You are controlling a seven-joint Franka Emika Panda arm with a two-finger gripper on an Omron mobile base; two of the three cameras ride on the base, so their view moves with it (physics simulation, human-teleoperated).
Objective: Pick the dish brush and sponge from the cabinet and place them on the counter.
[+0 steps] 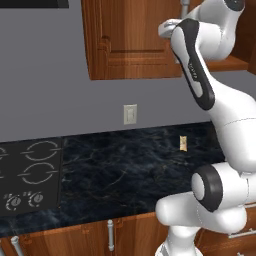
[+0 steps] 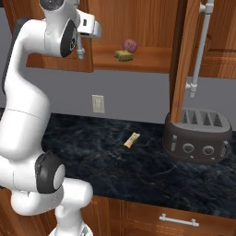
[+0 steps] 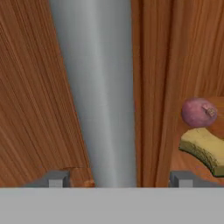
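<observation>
A small flat tan bar lies on the black counter (image 2: pixel 138 170). The yellow-tan sponge (image 2: pixel 123 56) sits on the shelf of the cabinet (image 2: pixel 152 62), beside a purple-red ball (image 2: pixel 130 45). My gripper (image 2: pixel 83 38) is up at the left cabinet door. In the hand view my gripper (image 3: pixel 118 180) is open and straddles that door's silver bar handle (image 3: pixel 103 100), with gaps on both sides. The sponge (image 3: pixel 203 148) lies to the right past the door edge.
The cabinet's right door (image 2: pixel 183 60) stands open, edge-on, above a dark toaster (image 2: pixel 198 136). A stovetop (image 1: pixel 30 175) takes the counter's left end. A wall outlet (image 1: pixel 130 114) sits on the grey wall. Lower drawers with silver handles (image 2: pixel 179 220) run under the counter.
</observation>
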